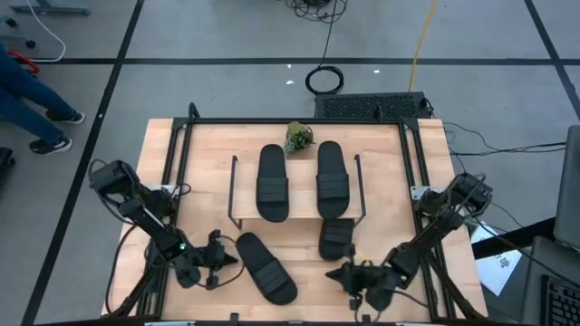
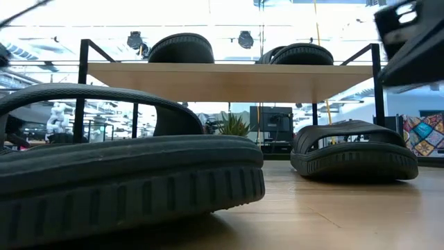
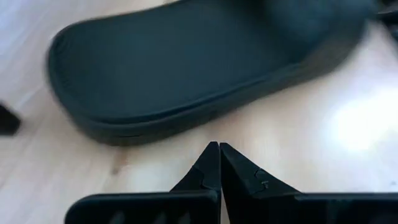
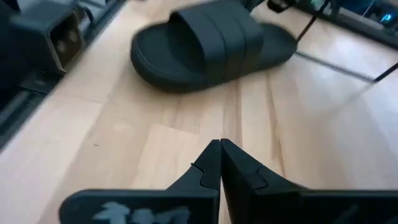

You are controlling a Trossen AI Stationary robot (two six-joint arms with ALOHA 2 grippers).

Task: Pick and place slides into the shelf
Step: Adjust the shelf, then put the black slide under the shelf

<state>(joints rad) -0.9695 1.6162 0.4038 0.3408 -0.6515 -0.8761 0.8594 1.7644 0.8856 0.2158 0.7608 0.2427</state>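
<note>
Two black slides (image 1: 272, 183) (image 1: 332, 179) lie side by side on the shelf's top board (image 1: 299, 213). A third slide (image 1: 337, 237) lies on the table with its far part under the shelf. The fourth slide (image 1: 265, 266) lies slanted on the table in front of the shelf; it fills the low view's left (image 2: 125, 173). My left gripper (image 1: 227, 258) is shut, low over the table just left of this slide (image 3: 186, 62), with a strip of wood between. My right gripper (image 1: 340, 274) is shut and hovers to its right; the slide (image 4: 211, 46) lies ahead of it.
A small green plant (image 1: 299, 138) stands behind the shelf. The table's black frame (image 1: 172, 163) runs along both sides. Bare wood shows between the two grippers and the near edge. The shelf's thin wire legs (image 2: 82, 90) stand at its corners. A person's legs (image 1: 36, 100) are beyond the table's far left.
</note>
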